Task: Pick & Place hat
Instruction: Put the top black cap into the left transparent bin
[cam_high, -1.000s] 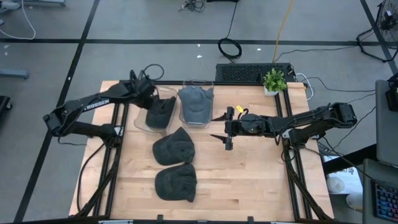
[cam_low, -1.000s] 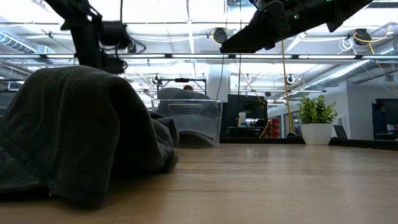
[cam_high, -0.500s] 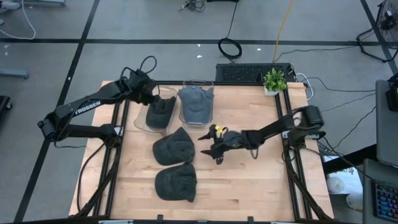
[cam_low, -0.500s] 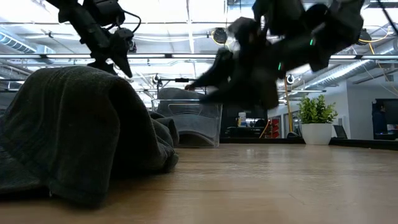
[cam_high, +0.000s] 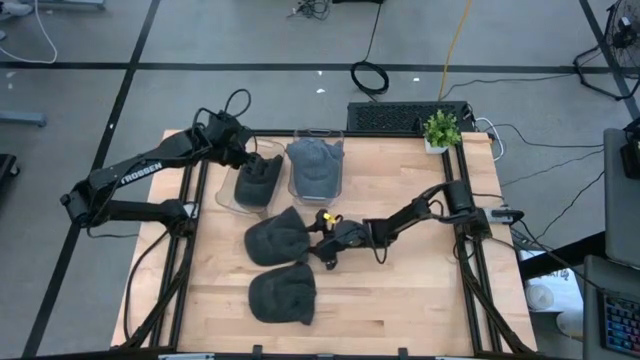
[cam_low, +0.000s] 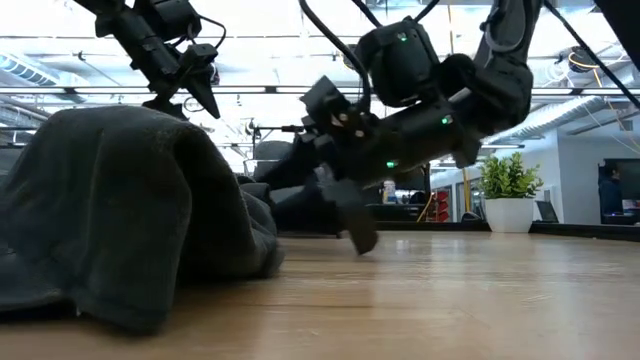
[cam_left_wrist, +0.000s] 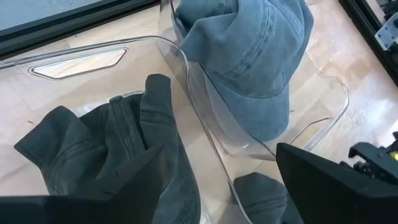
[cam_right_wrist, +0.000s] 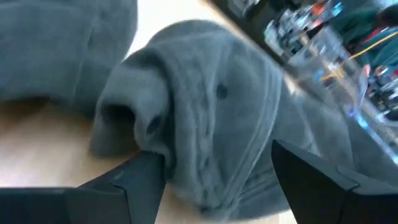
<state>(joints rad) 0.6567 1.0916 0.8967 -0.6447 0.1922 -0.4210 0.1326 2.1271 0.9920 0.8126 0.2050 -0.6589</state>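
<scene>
A dark hat (cam_high: 258, 182) lies in the left clear bin (cam_high: 226, 190), crumpled on the bin's floor (cam_left_wrist: 112, 155). A blue-grey hat (cam_high: 315, 167) fills the right bin (cam_left_wrist: 249, 62). Two more dark hats lie on the table, one in the middle (cam_high: 276, 238) and one nearer the front edge (cam_high: 283, 294). My left gripper (cam_high: 245, 152) hangs open above the left bin (cam_left_wrist: 211, 199). My right gripper (cam_high: 320, 245) is low, open, at the middle hat's right edge (cam_right_wrist: 205, 130), one finger on either side of it (cam_low: 320, 195). My right gripper comes nearly level from the table's right, its fingers (cam_right_wrist: 124, 180) standing on either side of the middle hat's right edge (cam_right_wrist: 180, 155). I cannot tell whether they touch the cloth. The hat lies flat on the table.
A small potted plant (cam_high: 440, 130) stands at the far right corner, with a keyboard (cam_high: 405, 117) behind the table's far edge. Bare wood lies to the right of the hats (cam_high: 420, 290). Black frame rails (cam_high: 470, 280) run along both sides.
My left gripper has opened, let go of the dark hat, tipped and risen a little above the left bin; the hat now lies in the bin. My right gripper has come down and toward the table's left, rolling as it went, to the middle hat's right edge.
</scene>
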